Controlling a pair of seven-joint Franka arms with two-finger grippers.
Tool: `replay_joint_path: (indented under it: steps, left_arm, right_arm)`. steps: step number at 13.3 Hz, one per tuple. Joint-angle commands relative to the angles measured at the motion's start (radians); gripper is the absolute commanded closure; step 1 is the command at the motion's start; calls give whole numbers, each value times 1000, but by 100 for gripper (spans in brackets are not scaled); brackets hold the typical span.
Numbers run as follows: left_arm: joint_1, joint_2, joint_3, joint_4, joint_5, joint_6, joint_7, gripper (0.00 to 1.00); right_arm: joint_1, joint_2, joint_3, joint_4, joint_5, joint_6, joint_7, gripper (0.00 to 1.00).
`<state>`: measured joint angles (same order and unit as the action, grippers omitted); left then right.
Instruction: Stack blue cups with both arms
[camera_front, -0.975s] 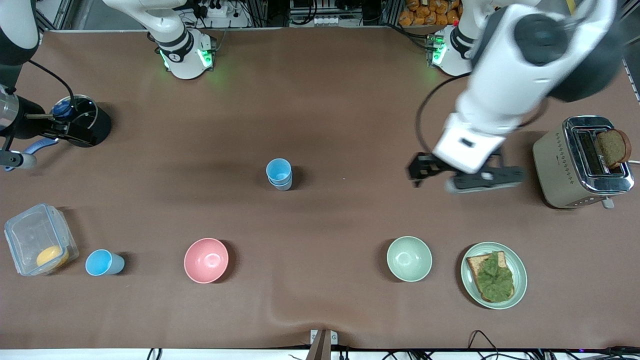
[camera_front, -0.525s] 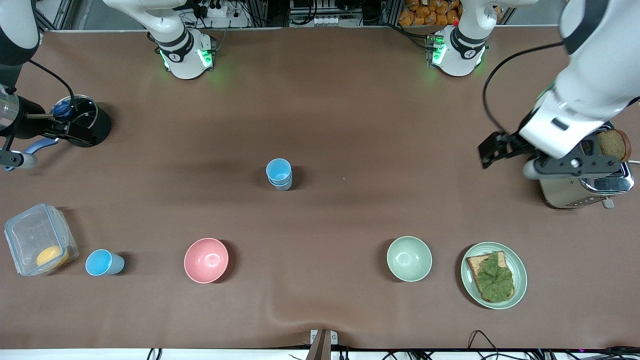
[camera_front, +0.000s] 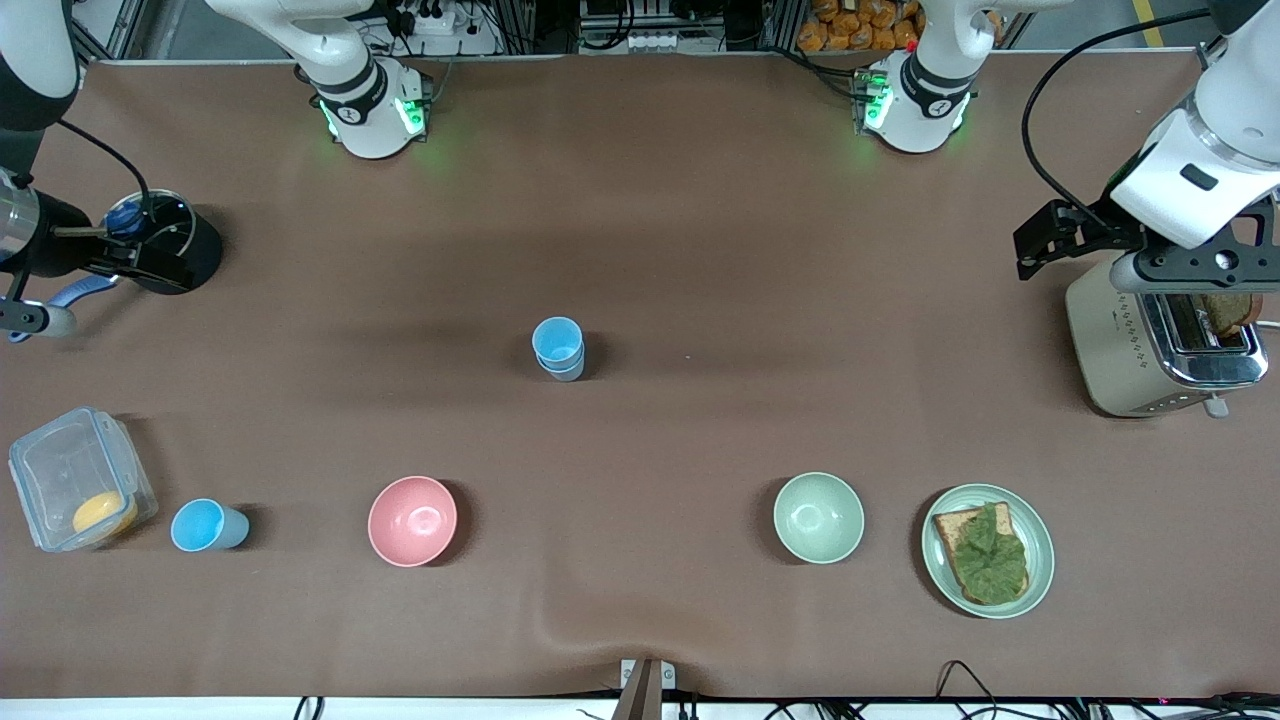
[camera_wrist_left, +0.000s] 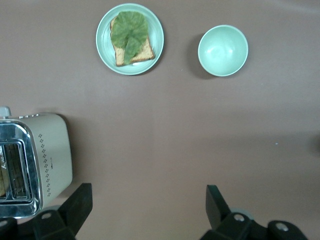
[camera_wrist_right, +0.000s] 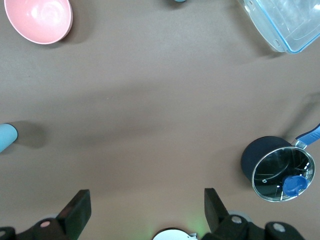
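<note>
Front view shows two of the blue cups already nested into a short stack (camera_front: 559, 348) at the middle of the desk (camera_front: 700, 250), standing upright and well apart from everything else. A third single blue cup (camera_front: 207, 526) stands alone near the front camera, toward the right arm's end of the desk, just beside a clear lidded container (camera_front: 78, 480) and beside the pink bowl (camera_front: 412, 520). My judgement is that the task is partly done: one cup is stacked on another, and the lone cup is not yet added to the pile.

The left end effector (camera_front: 1060, 238) hangs up in the air over the edge of the toaster (camera_front: 1160, 345) at the left arm's end of the desk. Its fingers (camera_wrist_left: 75, 207) are spread wide in the left wrist view, with bare desk between them and nothing held. The pale green bowl (camera_front: 818, 517) and the plate with bread and lettuce (camera_front: 987, 550) lie near the front camera, apart from that end effector.

The right end effector (camera_wrist_right: 145, 210) is over the desk beside the black pot (camera_front: 165, 240) at the right arm's end; the right wrist view shows it wide open and empty too. Neither arm is at a cup. What remains, as I read it, is for the right arm, being closer, to fetch the single cup and set it into the stack.
</note>
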<state>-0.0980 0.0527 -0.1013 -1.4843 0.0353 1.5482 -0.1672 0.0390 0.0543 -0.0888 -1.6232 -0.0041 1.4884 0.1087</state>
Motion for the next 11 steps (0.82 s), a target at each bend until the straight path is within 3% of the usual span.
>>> replay_joint_path:
  steps: [1,11]
  left_arm:
    - [55,-75,-29,-109,-14,33,31,0]
    - [92,-63,-32,-85,-15,35,15,0]
  right_arm:
    - [-14,-13,14,-7,-2,-7,9,0]
    - [-19,-13,14,-7,-2,-8,2,0]
